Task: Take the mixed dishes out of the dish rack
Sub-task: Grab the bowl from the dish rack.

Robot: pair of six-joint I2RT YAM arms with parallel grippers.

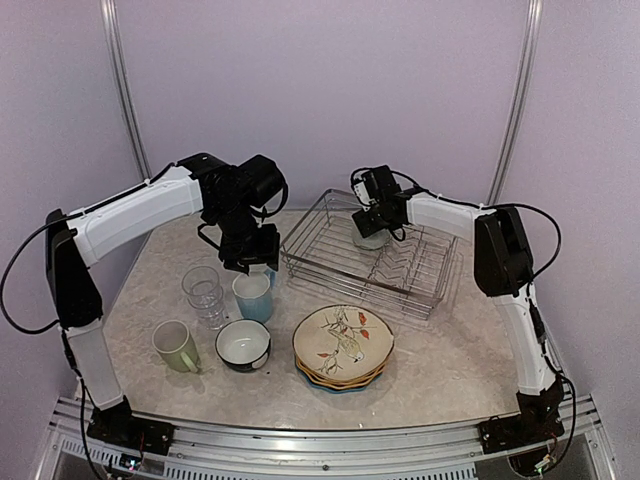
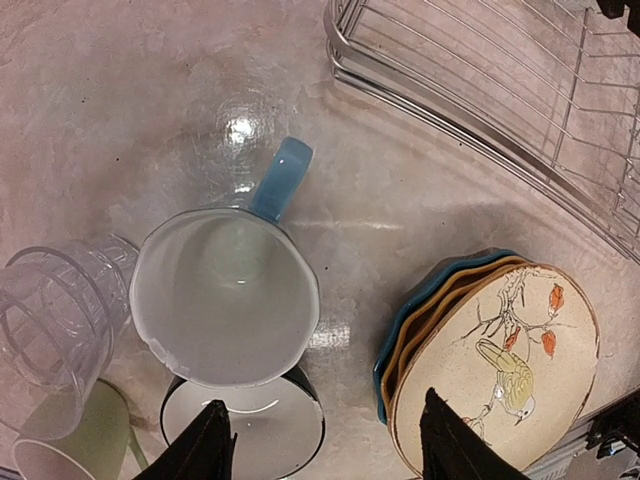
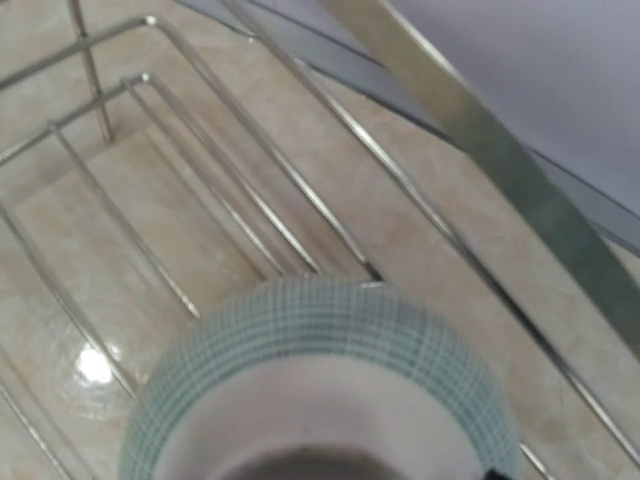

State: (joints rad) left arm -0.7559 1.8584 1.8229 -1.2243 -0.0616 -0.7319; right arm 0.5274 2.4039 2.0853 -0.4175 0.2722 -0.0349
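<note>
Down at the left gripper (image 2: 325,402) we see both dark fingers (image 2: 205,445) spread well apart with nothing between them, hanging over the light blue mug (image 2: 225,300). That mug stands upright on the table (image 1: 450,360), free of any grip. It is packed in tight: a clear glass (image 2: 55,310), the pale green mug (image 2: 70,440) and a dark-rimmed bowl (image 2: 250,425) crowd its near side, and the stack of plates (image 2: 500,360) sits off to the right, bird print on top.

Over in the dish rack (image 1: 350,288), the right gripper (image 1: 372,222) is down on a pale checked bowl (image 3: 320,340), the one dish we can make out in there. Its fingers are hidden from us, so we cannot tell whether they have closed on it.

Now the dangers. On the left, a finger drifting sideways on the way up could catch the mug's rim and knock it into the glass. On the right, that curved wall could slip out of an off-centre pinch, or the rim could snag a wire and drag the rack along.
</note>
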